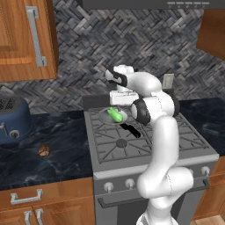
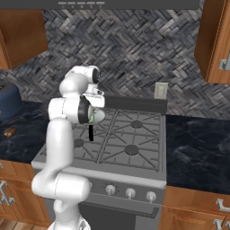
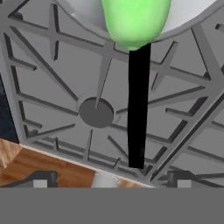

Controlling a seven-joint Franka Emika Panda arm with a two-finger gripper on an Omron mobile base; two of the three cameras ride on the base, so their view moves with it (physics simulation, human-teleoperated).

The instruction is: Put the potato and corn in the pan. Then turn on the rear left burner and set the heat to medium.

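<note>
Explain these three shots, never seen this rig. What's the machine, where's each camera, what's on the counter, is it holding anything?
All three are renders of a simulated kitchen. The machine is a white arm on a base that can drive, ending in two jaws. Two cameras ride on the base behind the arm, one to its left and one to its right, looking down over the stove. The third sits on the hand and looks along the jaws.

On the stove, the pan sits on the rear left burner with its black handle pointing toward the front. The corn already lies in it; the hand view shows it as a green blob at the top. The potato is on the dark counter left of the stove, near a blue toaster.

I cannot tell whether the jaws are open, but nothing appears held.
</note>
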